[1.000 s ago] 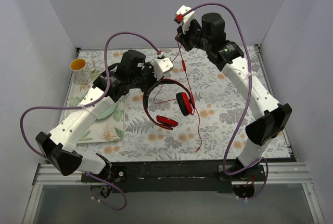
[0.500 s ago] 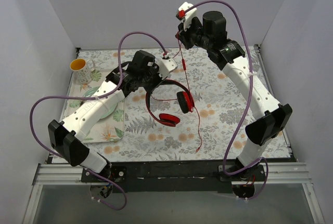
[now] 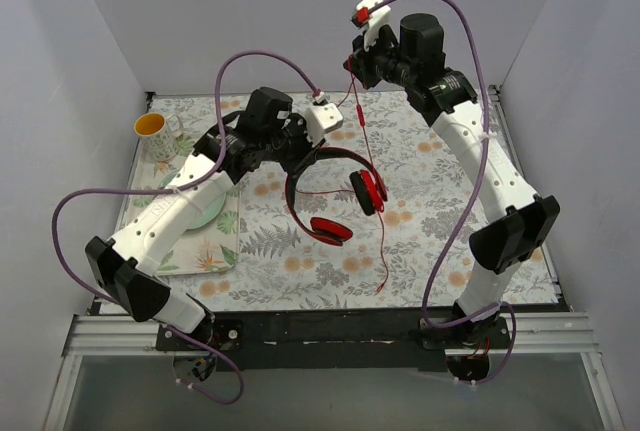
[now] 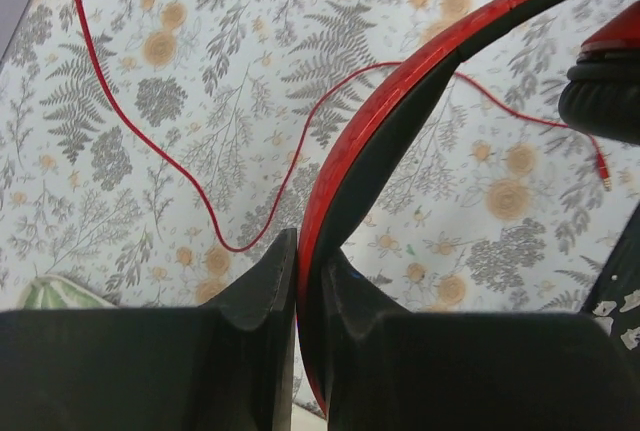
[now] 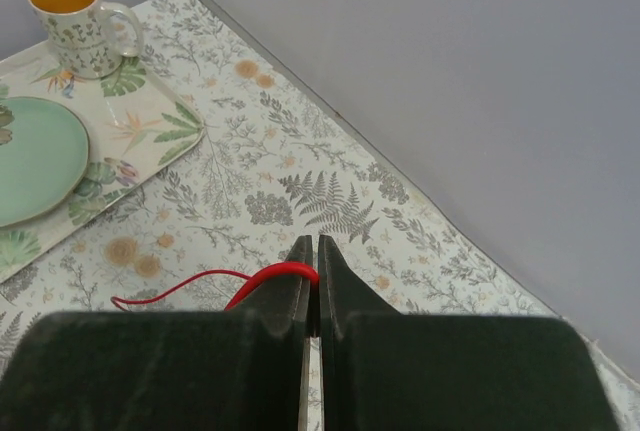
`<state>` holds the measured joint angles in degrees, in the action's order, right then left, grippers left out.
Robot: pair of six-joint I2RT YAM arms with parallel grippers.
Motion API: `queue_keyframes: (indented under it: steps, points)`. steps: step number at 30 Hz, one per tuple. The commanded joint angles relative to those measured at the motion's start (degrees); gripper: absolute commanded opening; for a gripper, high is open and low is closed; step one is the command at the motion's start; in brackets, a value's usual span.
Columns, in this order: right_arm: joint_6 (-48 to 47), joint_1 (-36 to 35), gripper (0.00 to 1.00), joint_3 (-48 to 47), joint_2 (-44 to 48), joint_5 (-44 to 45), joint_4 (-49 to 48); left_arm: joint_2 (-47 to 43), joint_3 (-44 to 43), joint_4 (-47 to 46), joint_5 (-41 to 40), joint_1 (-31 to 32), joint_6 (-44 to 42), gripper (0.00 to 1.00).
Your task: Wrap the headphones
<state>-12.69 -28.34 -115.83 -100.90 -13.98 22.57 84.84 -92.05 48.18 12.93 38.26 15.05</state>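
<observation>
**Headphones held by the band, cable pinched high**

The left end effector [image 4: 308, 261] is clamped on the glossy band of the headphones [image 3: 345, 158], which sit over the middle of the floral table [image 3: 440, 191], padded cups lowest. The right end effector [image 5: 310, 256] is closed on the thin red cable [image 5: 272, 273], raised near the back wall. The plastic band looks stiff, light and slick, so it is the sound place to grip. The cable is limp and may slide between 2 smooth fingers.

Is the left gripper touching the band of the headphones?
Touching. In the left wrist view the left gripper has its jaws closed on the band of the headphones.
</observation>
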Motion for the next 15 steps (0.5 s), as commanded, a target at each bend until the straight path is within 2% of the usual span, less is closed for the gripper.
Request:
queue_keyframes:
  steps: [1,7,13,14,15]
  points:
    - [4.7,3.0,0.01,-1.5,-4.5,-5.4,-2.0,-4.8,-6.5,3.2,12.3,0.9,2.5,0.0]
    - [5.2,3.2,0.01,8.9,-2.1,-16.6,-8.6,-5.4,-15.1,3.0,17.5,0.9,9.6,0.0]
    - [9.4,2.9,0.02,14.7,-1.8,-25.8,-14.2,-4.4,-22.3,-1.0,12.5,0.7,16.6,0.0]
    - [10.7,2.9,0.09,18.4,-1.1,-27.4,-16.4,-3.9,-22.8,-2.6,11.0,0.5,17.3,0.0]
    - [12.2,2.6,0.29,20.7,-0.5,-27.9,-21.9,-3.4,-23.5,-3.3,8.7,0.3,19.0,0.0]
